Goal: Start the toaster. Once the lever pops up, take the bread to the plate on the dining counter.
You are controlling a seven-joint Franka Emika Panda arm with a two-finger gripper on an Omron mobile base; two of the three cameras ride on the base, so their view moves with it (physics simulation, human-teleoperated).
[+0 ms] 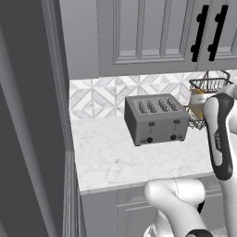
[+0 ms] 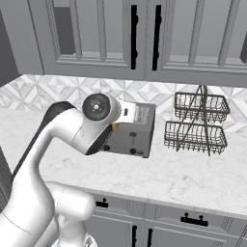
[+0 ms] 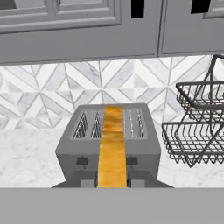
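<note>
Hand view: the bread (image 3: 112, 148) runs as a tan-yellow strip from 6 o'clock up to the centre, seen edge-on, with a browner crust patch near its top.
Pincer: the gripper (image 3: 112, 183) is clamped on the bread's lower end, one dark tip on each flat face.
Where the bread is: clear of the slots, held in the air in front of the toaster (image 3: 83, 146), which sits behind it at the picture's centre.
Left base view: a yellow patch that I take for the bread (image 1: 197, 104) shows at 3 o'clock, just beside the white forearm, with the toaster (image 1: 155, 125) at its 9 o'clock.
How it will handle: light, fairly stiff once toasted, but crumbly. A hard squeeze would likely crack it (the crust edge is the stronger part).
Where to hold: across the two flat faces near one end, as now, seems sound. A slow carry should keep it from swinging or slipping.
Toaster: boxy dark grey metal, matte, four long slots on top, small black levers and knobs on the front.
Worktop (image 1: 111, 157): white marble with faint grey veining, smooth.
Wall tiles (image 3: 43, 96): pale grey and white diamond pattern.
Wire rack (image 3: 197, 131): two tiers of thin dark wire, at 3 o'clock of the toaster.
Cabinets (image 1: 139, 37): grey panelled doors, black handles, at 12 o'clock.
</note>
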